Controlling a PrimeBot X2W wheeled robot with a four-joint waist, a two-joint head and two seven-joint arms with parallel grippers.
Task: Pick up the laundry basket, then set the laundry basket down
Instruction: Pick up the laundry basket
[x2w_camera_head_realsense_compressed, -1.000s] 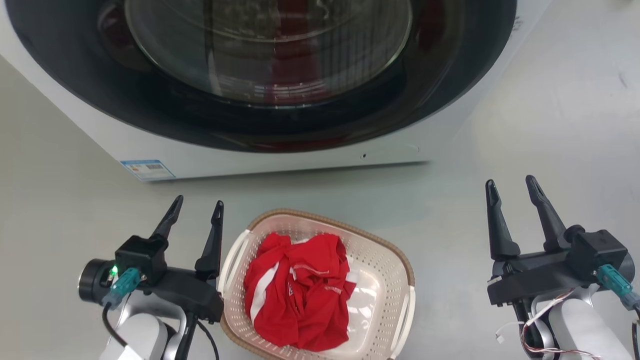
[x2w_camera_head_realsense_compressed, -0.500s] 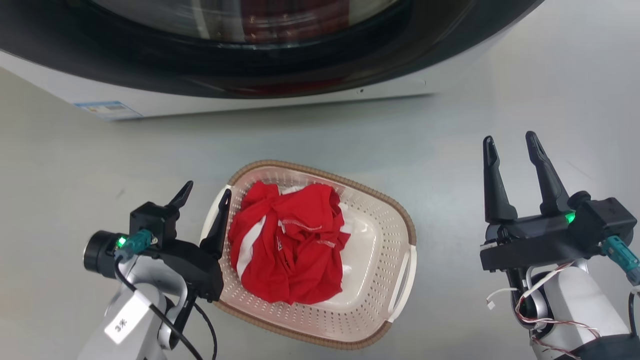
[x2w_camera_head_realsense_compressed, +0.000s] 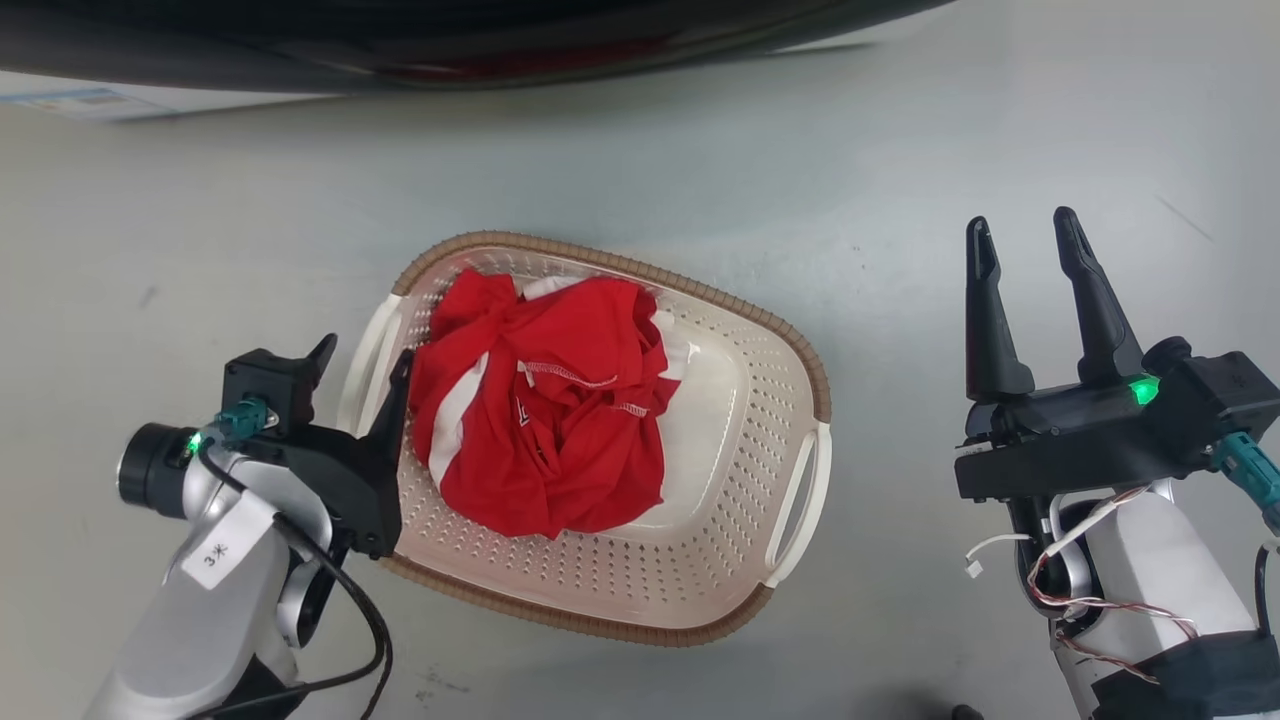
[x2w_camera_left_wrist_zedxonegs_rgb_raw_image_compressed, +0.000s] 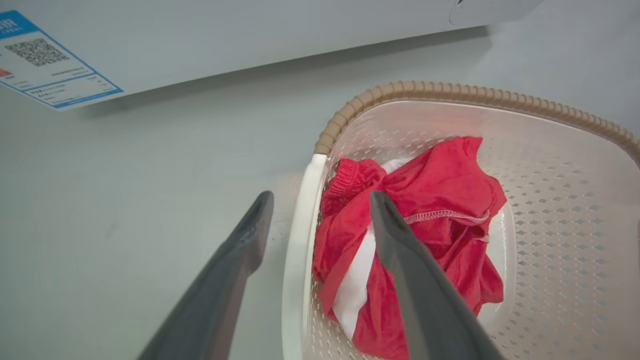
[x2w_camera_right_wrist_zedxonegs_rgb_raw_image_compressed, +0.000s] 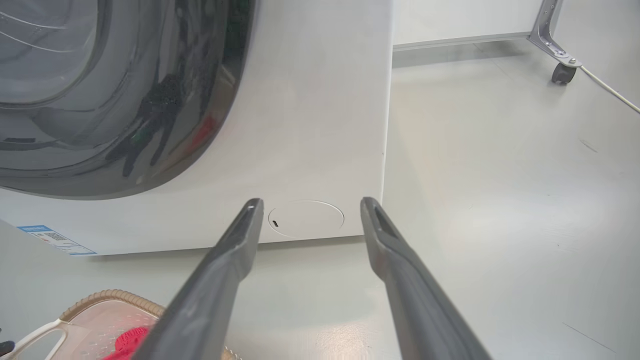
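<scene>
1. In the head view we see the laundry basket (x2w_camera_head_realsense_compressed: 745, 440) standing on the grey floor (x2w_camera_head_realsense_compressed: 600, 150) at the centre of the frame, with a crumpled red-and-white garment (x2w_camera_head_realsense_compressed: 540, 430) inside it.
2. The left pincer (x2w_camera_head_realsense_compressed: 366, 352), at lower left, is released. In the left wrist view its fingers straddle the basket's white handle (x2w_camera_left_wrist_zedxonegs_rgb_raw_image_compressed: 300, 240), one outside the basket and the other above the garment. We cannot tell whether either finger touches the handle.
3. The right pincer (x2w_camera_head_realsense_compressed: 1021, 220), at lower right, is released and empty, well apart from the basket.
4. The washing machine (x2w_camera_right_wrist_zedxonegs_rgb_raw_image_compressed: 310, 125) occupies the upper left of the right wrist view. Its blue-edged label (x2w_camera_left_wrist_zedxonegs_rgb_raw_image_compressed: 45, 65) appears at upper left of the left wrist view.
</scene>
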